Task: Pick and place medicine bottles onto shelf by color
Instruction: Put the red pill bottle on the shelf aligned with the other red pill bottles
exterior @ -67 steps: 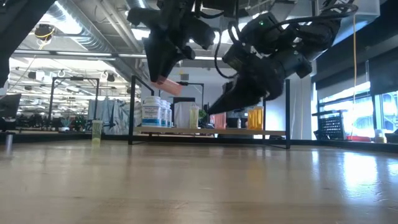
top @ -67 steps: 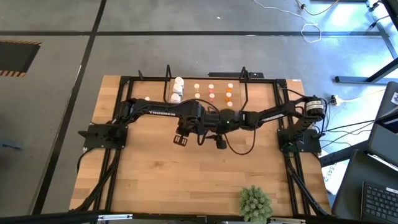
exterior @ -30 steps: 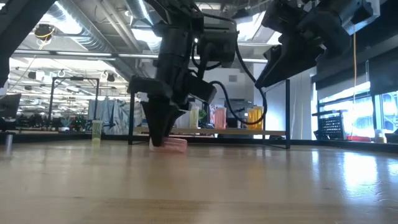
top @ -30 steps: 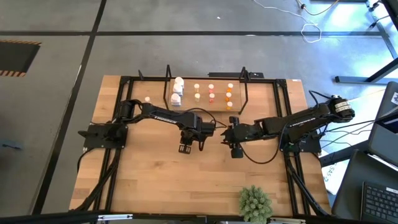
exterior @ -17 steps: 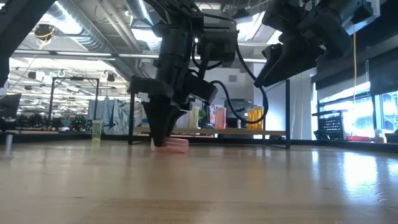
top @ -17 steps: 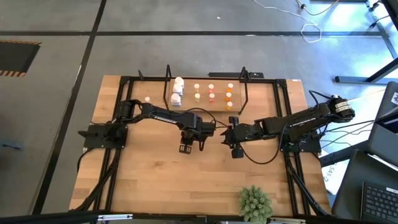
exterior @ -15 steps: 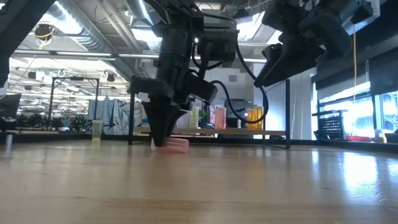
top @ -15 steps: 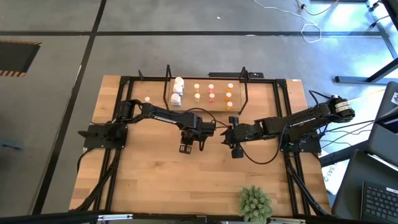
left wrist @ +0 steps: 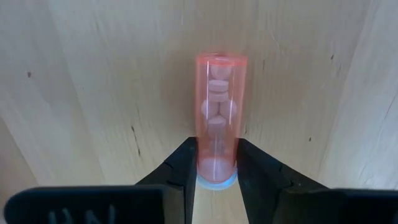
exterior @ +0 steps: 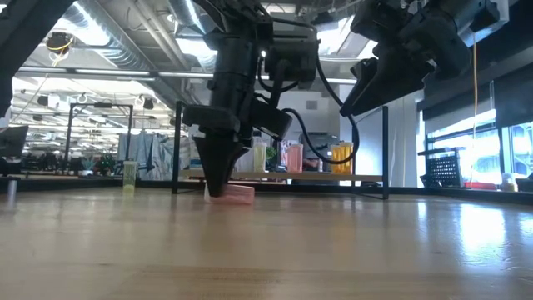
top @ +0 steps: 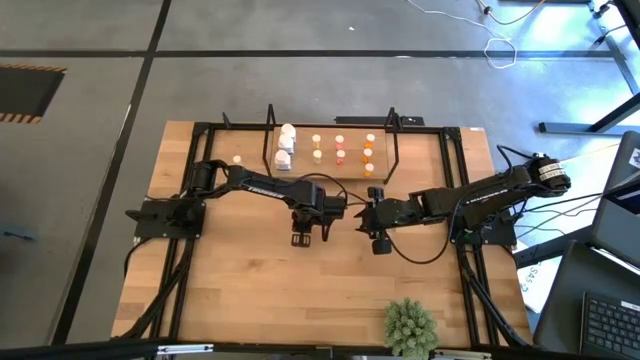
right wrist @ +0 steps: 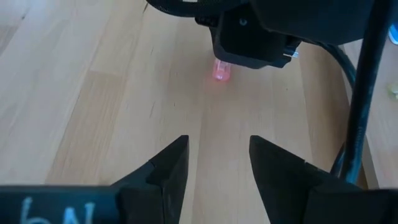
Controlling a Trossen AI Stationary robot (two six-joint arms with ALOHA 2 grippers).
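Apparently free wood around bottle.

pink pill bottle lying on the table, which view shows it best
The left wrist view: the pink bottle lies mid-frame, pills visible, clamped between the left gripper fingers. The low view shows it lengthwise, partly behind the fingers, the right wrist view a small glimpse, the high view nothing.

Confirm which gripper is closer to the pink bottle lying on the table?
Left. The left gripper is shut on the pink bottle, which lies on the table. The right gripper hangs open and empty, off to the side.
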